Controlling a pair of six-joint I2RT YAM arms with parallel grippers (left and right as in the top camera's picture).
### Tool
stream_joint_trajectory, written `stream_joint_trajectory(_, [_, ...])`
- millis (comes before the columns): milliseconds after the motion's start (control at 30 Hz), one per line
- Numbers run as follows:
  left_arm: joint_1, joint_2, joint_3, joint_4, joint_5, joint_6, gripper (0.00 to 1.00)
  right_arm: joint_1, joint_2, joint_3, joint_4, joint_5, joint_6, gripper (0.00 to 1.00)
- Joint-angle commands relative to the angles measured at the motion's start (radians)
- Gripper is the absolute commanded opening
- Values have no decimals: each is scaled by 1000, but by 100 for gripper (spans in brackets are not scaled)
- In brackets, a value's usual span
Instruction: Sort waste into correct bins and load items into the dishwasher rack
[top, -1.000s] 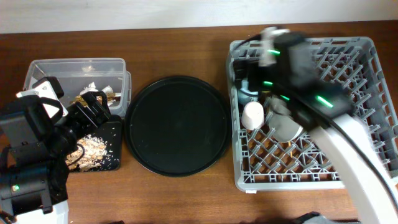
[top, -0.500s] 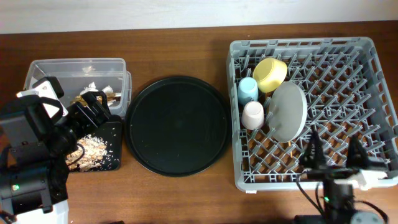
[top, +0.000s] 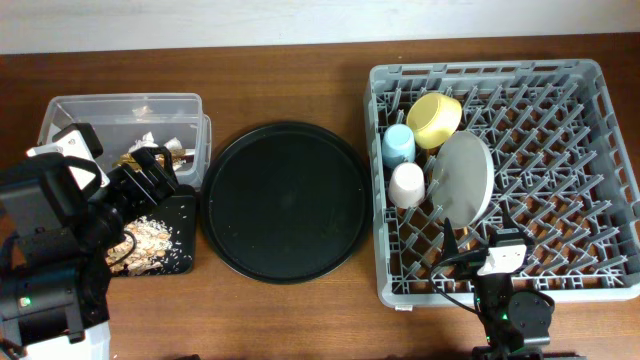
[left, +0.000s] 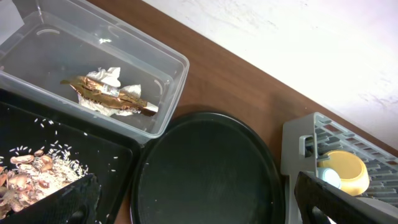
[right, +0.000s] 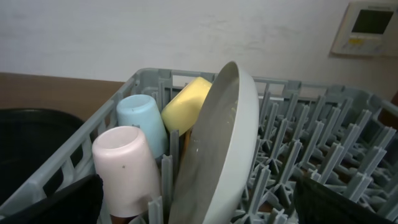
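Left columns of rack (top: 500, 68) crowded: yellow bowl (top: 436, 118), blue cup (top: 398, 146), pink cup (top: 407, 185), upright plate (top: 465, 178) packed close together. Right of plate: open peg rows, free drop from above. Round black tray (top: 285, 200) between rack and clear tub (top: 120, 105): wide flat passage. Left arm (top: 50, 220) overhangs shallow black tray (top: 182, 235); clear tub's far half uncovered.

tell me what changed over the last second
The right hand pulled back from over the dishwasher rack to its near edge, open and empty. The left hand, yellow bowl, blue cup, pink cup and plate stayed put.
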Motion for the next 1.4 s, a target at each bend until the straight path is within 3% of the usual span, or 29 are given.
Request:
stream_joint_trajectory(0, [2, -3, 6, 2, -6, 19, 99, 5, -9, -6, -3, -17, -41, 98])
stream_joint_trajectory(633, [2, -3, 6, 0, -6, 19, 99, 5, -9, -6, -3, -17, -41, 98])
stream_joint_trajectory(867, [2, -1, -6, -234, -10, 19, 99, 5, -9, -6, -3, -17, -41, 98])
stream_joint_trajectory(1000, [-8, -219, -217, -281, -30, 19, 99, 5, -9, -6, -3, -16, -41, 98])
stream_joint_trajectory(1100, [-34, -522, -502, -132, -29, 19, 99, 5, -9, -6, -3, -16, -41, 98])
stream_joint_trajectory(1167, [-71, -711, -684, 105, -29, 19, 99, 5, -9, -6, -3, -17, -41, 98])
stream_joint_trajectory(1233, [-102, -858, -860, 446, -29, 19, 99, 5, -9, -6, -2, -17, -41, 99])
stream_joint_trajectory(1367, [-123, -929, -1090, 933, -48, 20, 99, 5, -9, -6, -3, -17, -41, 98])
